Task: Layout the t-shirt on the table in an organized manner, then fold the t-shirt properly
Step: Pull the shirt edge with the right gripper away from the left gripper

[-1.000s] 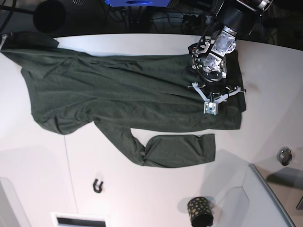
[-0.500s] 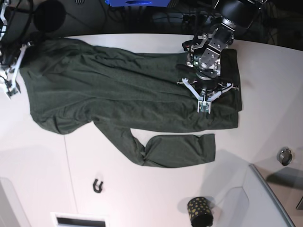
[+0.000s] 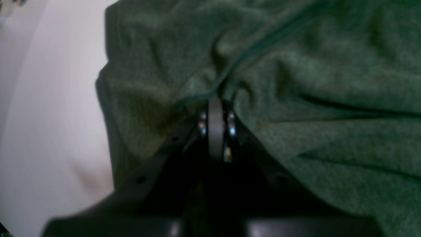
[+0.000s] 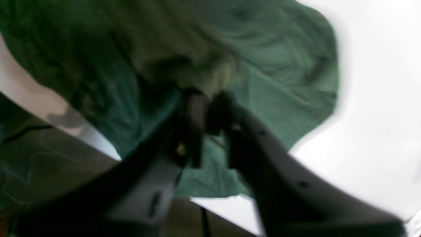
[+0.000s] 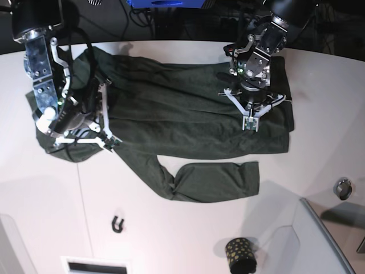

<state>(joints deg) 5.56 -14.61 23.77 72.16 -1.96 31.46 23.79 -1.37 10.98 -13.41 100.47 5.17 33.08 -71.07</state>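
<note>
The t-shirt [image 5: 182, 125] spreads across the table's [image 5: 171, 240] upper half. The left gripper [image 5: 249, 122], upper right, pinches its cloth tight. The right gripper [image 5: 108, 142], at left, stands slightly parted over a bunched fold.

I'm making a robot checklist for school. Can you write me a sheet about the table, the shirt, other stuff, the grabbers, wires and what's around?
Surface: the table is white and smooth, with thin seam lines.
Job's things: the t-shirt is dark green, spread across the far half, wrinkled, one sleeve sticking out toward the near side.
Clutter: black gold-dotted cup, small black hook-shaped piece, metal ring, grey raised panel.
Grippers: left gripper is shut on the t-shirt; right gripper has fabric bunched at its fingertips, blurred, so its state is unclear.
Cables: dark wires behind the table's far edge.
Surroundings: blue object at the back.
</note>
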